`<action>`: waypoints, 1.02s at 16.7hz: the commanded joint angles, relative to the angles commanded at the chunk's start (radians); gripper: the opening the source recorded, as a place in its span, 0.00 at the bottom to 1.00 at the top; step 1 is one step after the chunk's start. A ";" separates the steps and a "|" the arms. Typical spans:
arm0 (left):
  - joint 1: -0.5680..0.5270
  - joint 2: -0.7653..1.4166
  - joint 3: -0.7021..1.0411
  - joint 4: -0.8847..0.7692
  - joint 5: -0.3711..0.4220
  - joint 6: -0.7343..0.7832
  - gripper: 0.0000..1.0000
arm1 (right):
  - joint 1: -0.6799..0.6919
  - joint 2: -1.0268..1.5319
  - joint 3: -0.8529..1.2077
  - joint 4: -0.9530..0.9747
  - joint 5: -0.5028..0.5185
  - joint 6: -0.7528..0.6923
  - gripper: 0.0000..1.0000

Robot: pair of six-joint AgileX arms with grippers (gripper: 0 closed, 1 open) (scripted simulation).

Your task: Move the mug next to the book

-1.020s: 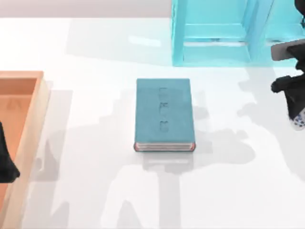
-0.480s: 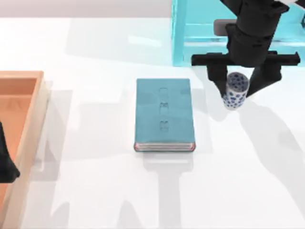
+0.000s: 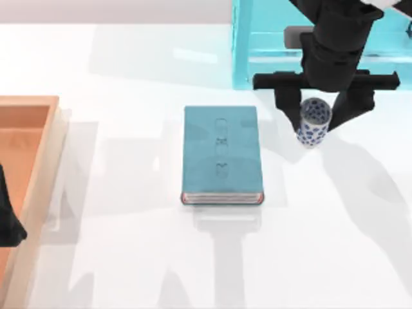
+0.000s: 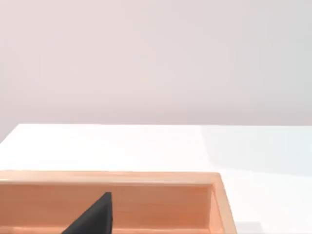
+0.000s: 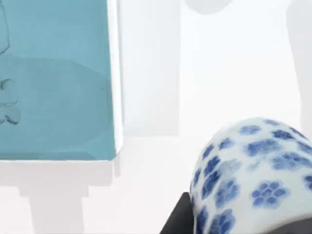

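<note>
Right gripper (image 3: 314, 109): hanging over the table's far right part, its two dark fingers (image 3: 288, 109) standing on either side of the mug and clamping it between them.
Mug (image 3: 313, 121): sitting upright in the right gripper's grasp, white with dark blue flower-like spots (the spots are showing large in the right wrist view (image 5: 253, 180)); it is lying to the right of the book, near its far right corner, with a strip of bare table between them. Whether its base is touching the table cannot be told.
Book (image 3: 221, 154): lying flat at the middle of the table, teal cover up, pale page edges and reddish trim facing the near side. Three faint embossed marks are running down the cover; they cannot be read as letters. In the right wrist view its cover (image 5: 53, 78) is lying beside the mug, apart from it.
Shelf (image 3: 283, 45): light-blue, see-through, standing at the far edge, just behind the right gripper.
Tray (image 3: 38, 161): orange-tan wood, sitting at the table's left edge, well apart from the book.
Left arm (image 3: 8, 219): resting parked over the tray at the left edge (a dark wedge of it (image 4: 92, 217) is showing against the tray's wall in the left wrist view); its grip cannot be told.
Table (image 3: 129, 257): white, glossy, carrying soft shadows of both arms.
</note>
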 joint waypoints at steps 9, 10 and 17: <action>0.000 0.000 0.000 0.000 0.000 0.000 1.00 | 0.005 0.012 -0.223 0.235 0.001 0.003 0.00; 0.000 0.000 0.000 0.000 0.000 0.000 1.00 | 0.005 0.012 -0.223 0.235 0.001 0.003 0.00; 0.000 0.000 0.000 0.000 0.000 0.000 1.00 | 0.005 0.012 -0.223 0.235 0.001 0.003 0.38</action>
